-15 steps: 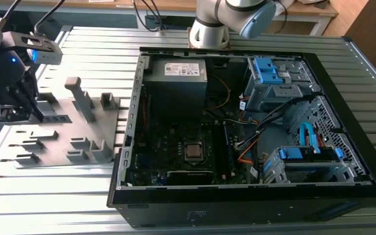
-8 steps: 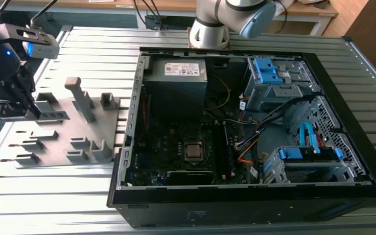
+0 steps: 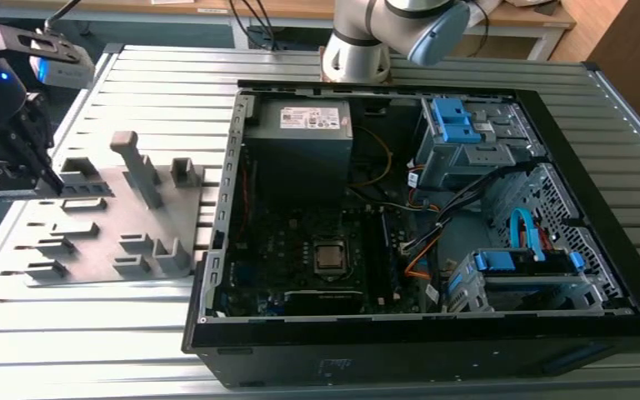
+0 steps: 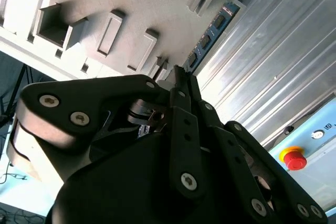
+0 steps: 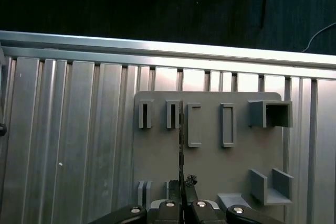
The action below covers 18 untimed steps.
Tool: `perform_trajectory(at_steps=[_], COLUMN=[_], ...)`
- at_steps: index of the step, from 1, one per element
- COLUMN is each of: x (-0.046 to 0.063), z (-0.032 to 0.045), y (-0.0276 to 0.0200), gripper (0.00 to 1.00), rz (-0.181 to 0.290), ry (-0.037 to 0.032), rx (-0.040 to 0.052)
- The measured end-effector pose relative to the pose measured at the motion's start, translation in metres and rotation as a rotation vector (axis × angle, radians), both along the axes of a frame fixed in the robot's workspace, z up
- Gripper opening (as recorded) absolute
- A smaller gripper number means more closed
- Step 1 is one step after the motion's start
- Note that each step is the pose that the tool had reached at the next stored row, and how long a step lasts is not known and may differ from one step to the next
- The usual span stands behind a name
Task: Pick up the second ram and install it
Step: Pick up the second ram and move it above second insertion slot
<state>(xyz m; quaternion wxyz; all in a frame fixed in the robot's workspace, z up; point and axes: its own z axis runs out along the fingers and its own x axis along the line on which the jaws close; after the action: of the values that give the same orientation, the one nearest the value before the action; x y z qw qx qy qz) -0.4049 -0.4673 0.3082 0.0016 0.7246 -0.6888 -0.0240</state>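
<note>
The gripper [image 4: 177, 73] has its jaws pinching the middle of the ram [image 4: 211, 34]. Probably light, stiff but fragile, so grip gently, off the contacts.

In the second wrist view, the near half of the second ram [image 4: 212, 31] is hidden behind the gripper [image 4: 184, 108] clamped on it. In the first wrist view it shows only edge-on, its chips unseen. The exterior view's top edge cuts off the robot arm [image 3: 392, 29].
</note>
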Motion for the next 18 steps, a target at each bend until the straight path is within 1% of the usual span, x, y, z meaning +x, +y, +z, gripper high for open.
perform_trajectory(at_steps=[18], x=[0.0], z=[0.0303], y=[0.0], gripper=[0.14], rz=[0.0], ry=[0.0], rx=[0.0001])
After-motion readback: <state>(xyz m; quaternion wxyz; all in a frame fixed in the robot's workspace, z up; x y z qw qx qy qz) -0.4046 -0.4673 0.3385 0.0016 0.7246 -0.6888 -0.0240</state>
